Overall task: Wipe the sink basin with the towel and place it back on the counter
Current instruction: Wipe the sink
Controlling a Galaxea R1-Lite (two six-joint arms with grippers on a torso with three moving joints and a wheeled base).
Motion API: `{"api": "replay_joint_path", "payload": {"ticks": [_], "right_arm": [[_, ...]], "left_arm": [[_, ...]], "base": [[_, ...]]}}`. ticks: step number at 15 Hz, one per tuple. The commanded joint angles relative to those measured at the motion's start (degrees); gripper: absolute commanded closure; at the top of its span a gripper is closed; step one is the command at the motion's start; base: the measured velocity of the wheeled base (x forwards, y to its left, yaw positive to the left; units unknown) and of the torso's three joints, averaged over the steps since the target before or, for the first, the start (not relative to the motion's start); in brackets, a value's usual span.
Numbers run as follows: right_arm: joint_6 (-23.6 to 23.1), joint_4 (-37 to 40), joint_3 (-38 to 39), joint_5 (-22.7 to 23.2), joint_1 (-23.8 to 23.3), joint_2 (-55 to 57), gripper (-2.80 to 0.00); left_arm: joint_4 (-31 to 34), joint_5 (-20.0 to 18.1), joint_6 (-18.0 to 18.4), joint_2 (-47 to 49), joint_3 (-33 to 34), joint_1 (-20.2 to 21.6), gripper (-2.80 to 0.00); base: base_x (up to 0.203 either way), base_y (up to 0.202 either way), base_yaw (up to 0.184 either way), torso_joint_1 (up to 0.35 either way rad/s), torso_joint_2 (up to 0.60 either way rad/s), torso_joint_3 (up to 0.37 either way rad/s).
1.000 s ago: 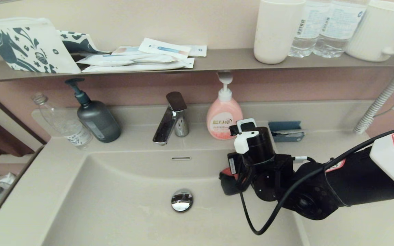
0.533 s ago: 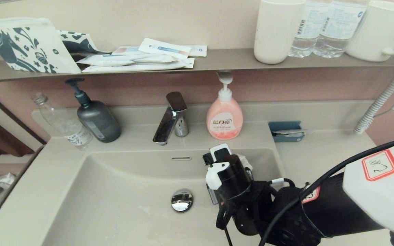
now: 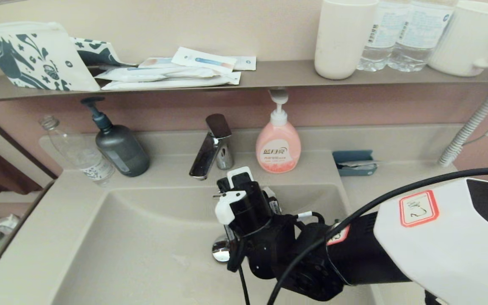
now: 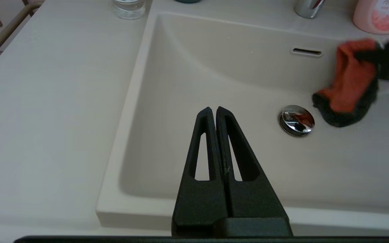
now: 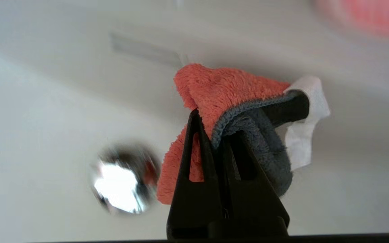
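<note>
The towel [image 5: 228, 91] is pinched in your right gripper [image 5: 219, 135], jaws closed on a fold of it, hanging low inside the sink basin [image 4: 214, 64] just beside the chrome drain plug [image 4: 296, 120], below the overflow slot [image 4: 306, 52]; whether it touches the basin floor you can't tell. It's soft fluffy microfibre, red-orange one face, dark grey the other with a stitched grey hem, white care tag [image 5: 307, 114] sticking out. Expect it to be light and floppy, bunching and trailing rather than pushing flat, so keep your hold on the doubled fold near the hem, not a single loose corner, and press down enough that the pile drags on the surface. The basin is smooth, glossy beige with rounded corners and a sloped back wall, probably slick; the cloth should glide easily. The plug is a raised round dome, a likely snag for loose fabric. Your left gripper [image 4: 213, 111] hangs over the front left part of the basin, jaws closed on nothing. The bench [image 4: 52, 101] is the same flat smooth beige, plain on the left. Beyond the back rim: chrome faucet [image 3: 212, 146], pink soap pump bottle [image 3: 278, 148], dark grey pump bottle [image 3: 119, 146], clear plastic bottle [image 3: 79, 150].
</note>
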Motion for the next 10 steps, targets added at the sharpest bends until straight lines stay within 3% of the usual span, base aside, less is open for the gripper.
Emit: {"api": "replay_joint_path", "payload": {"ticks": [1,4,10], "right_arm": [[0.0,-0.2,-4.8,-0.4,-0.1,4.3,0.0],[0.0,-1.4,-11.0,-1.6,-0.7,9.2,0.0],[-0.2,-4.9,-15.2,-1.7,-3.0,11.0,0.0]], "left_arm": [[0.0,0.0,-0.1,0.1,0.0,0.0,0.0],[0.0,0.0,-0.1,0.1,0.0,0.0,0.0],[0.0,0.0,-0.1,0.1,0.0,-0.1,0.0]], "base": [[0.0,0.0,0.0,0.0,0.0,0.0],[0.0,0.0,0.0,0.0,0.0,0.0],[0.0,0.0,0.0,0.0,0.0,0.0]]}}
